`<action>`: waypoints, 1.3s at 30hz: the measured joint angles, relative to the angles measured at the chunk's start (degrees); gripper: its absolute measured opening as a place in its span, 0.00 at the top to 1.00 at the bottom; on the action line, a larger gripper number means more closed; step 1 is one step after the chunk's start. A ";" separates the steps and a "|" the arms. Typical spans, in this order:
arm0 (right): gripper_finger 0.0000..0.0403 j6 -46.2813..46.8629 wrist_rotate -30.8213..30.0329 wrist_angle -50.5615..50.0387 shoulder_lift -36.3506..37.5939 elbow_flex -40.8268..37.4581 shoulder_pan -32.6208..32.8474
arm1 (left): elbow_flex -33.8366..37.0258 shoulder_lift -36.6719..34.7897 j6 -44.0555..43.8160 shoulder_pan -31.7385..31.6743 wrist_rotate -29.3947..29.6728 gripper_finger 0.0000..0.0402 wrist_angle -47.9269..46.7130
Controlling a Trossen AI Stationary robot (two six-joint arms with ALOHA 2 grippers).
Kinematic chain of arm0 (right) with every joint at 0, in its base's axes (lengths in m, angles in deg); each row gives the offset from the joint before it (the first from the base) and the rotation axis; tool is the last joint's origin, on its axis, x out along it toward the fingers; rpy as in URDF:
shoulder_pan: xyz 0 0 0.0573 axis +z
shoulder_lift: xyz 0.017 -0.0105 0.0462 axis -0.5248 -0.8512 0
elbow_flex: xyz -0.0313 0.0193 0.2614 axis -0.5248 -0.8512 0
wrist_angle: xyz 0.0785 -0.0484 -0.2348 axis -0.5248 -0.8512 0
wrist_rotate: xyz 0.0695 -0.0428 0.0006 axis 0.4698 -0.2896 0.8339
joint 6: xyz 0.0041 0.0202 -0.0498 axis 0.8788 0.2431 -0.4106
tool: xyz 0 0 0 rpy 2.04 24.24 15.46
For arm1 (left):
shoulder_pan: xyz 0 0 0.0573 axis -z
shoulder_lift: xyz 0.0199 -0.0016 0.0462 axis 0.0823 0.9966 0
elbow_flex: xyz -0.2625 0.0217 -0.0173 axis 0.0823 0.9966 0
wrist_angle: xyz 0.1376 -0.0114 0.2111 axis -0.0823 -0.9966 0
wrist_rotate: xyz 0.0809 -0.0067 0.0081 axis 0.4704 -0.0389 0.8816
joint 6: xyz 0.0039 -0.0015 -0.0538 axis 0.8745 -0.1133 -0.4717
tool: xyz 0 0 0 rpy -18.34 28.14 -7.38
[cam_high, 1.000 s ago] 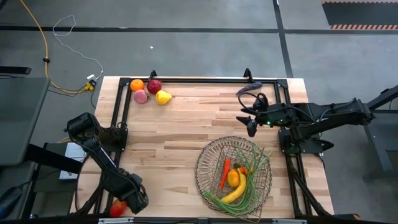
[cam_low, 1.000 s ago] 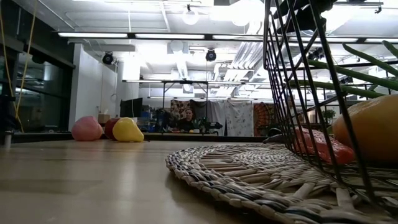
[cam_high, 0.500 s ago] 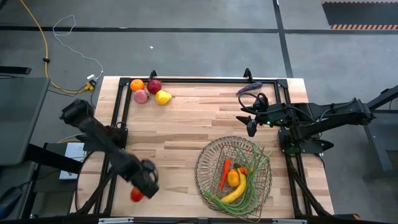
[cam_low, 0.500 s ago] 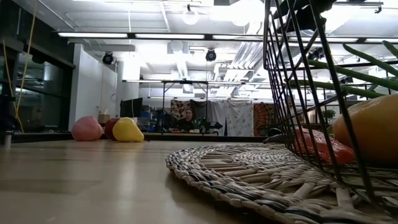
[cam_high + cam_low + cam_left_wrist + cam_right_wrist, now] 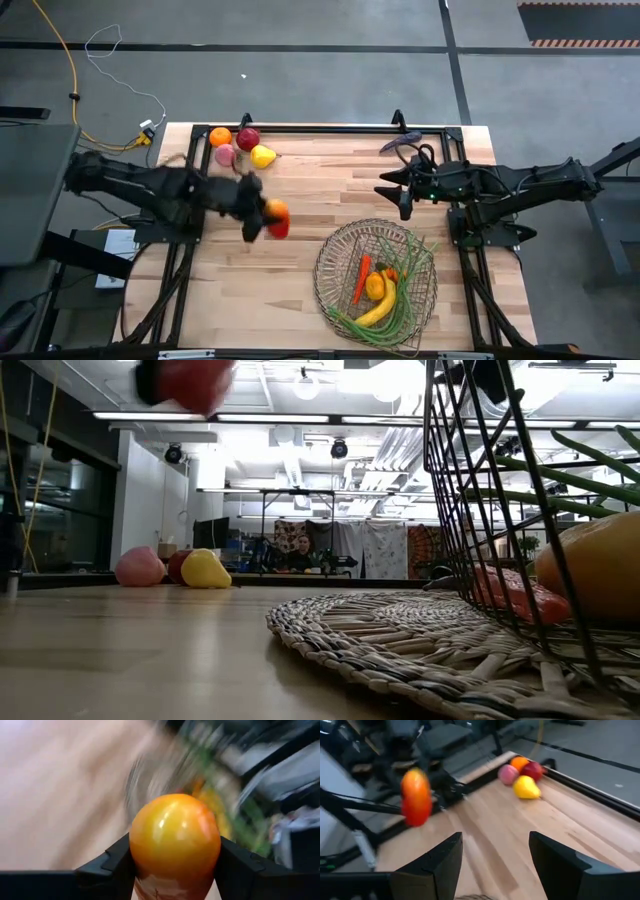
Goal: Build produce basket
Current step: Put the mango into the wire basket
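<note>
L gripper [image 5: 268, 218] clamps the red-yellow mango [image 5: 277, 219] above mid-table, left of the basket [image 5: 330, 262] w/ banana [image 5: 377, 311] & beans [image 5: 405, 290] inside; R gripper [image 5: 396, 192] hangs open nr the far-right edge.

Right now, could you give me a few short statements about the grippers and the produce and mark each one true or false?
1. The left gripper is shut on the mango. True.
2. The mango already lies inside the basket. False: it is held above the bare wood, to the basket's left in the high view.
3. The right gripper holds the yellow pear. False: its fingers are open and empty; the pear lies by the table's far left corner.
4. A banana and a carrot lie in the basket. True.
5. The green beans lie outside the basket, on the table. False: they curve along the inside of the basket.
</note>
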 joint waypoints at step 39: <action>0.45 -13.23 8.18 0.23 14.38 0.02 0.02 | -44.60 55.71 14.80 5.62 -8.45 0.51 22.49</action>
